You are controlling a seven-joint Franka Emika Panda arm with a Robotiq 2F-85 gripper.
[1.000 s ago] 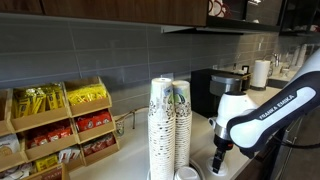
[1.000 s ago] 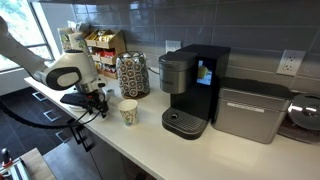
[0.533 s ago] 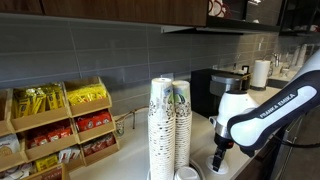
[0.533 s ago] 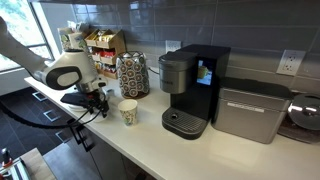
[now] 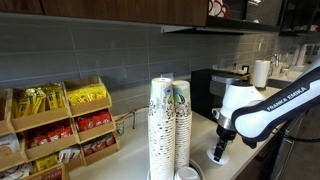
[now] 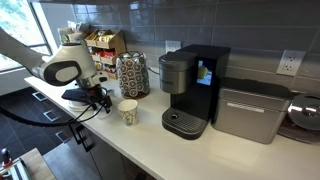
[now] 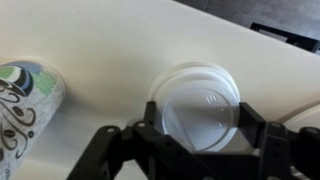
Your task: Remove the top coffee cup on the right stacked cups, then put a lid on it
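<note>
The lid, round white plastic, sits between my gripper fingers, which press on its two sides just above the counter. Under it shows the rim of another white lid. The top coffee cup stands upright on the counter just beside my gripper; its printed side fills the left edge of the wrist view. The right stacked cups carry a green emblem and stand against a twin column. My gripper hangs low, to the right of the two columns.
A black coffee machine and a silver appliance stand beyond the cup. Wooden snack racks line the wall. More white lids lie at the foot of the cup columns. The counter edge is close to my gripper.
The arm has lifted slightly and shifted in both exterior views, with the lid still between the fingers. The cup and the stacks have not moved.
</note>
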